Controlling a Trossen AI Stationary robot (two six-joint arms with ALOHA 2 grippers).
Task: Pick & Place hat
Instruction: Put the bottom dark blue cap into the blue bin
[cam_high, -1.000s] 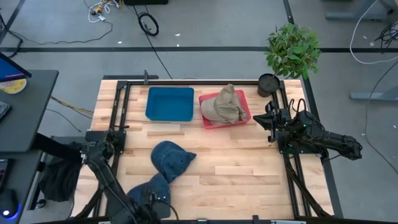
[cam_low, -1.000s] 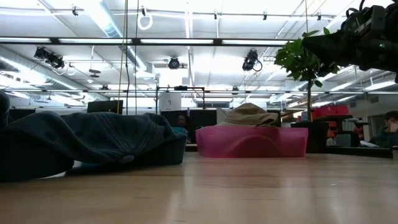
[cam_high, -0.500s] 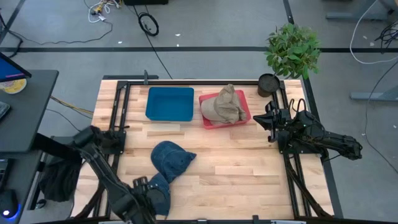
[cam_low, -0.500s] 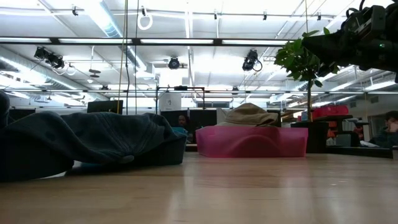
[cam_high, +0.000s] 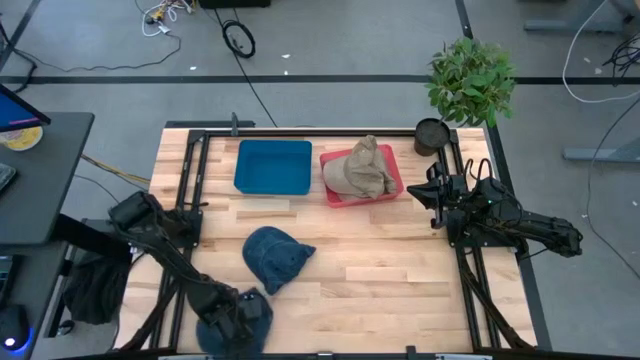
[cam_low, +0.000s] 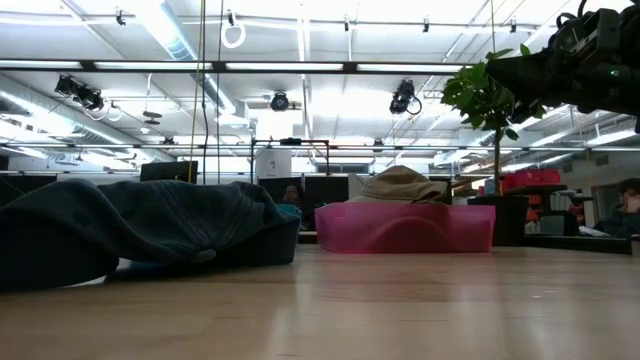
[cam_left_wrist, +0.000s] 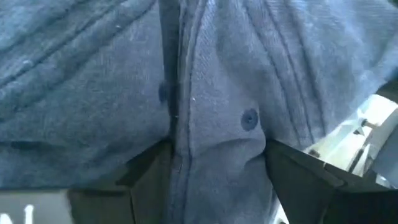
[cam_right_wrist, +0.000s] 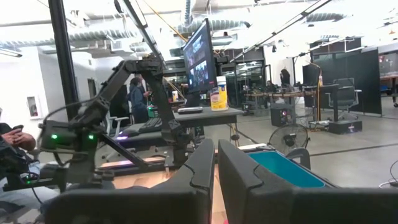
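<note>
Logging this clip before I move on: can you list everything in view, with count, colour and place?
Hats: three. One blue, mid-table; one blue, near edge, at the left gripper; one tan, in the red tray.
Trays: two. Blue, far side, nothing in it; red, right beside it.
Plant: one, green in a black pot, far right corner.
Table: one, light wood.
Monitor: one, dark, in the room behind.
People: a few, in the room behind.
Left gripper: fingers round a blue hat at the near edge.
Right gripper: fingers shut, raised at the right edge.
</note>
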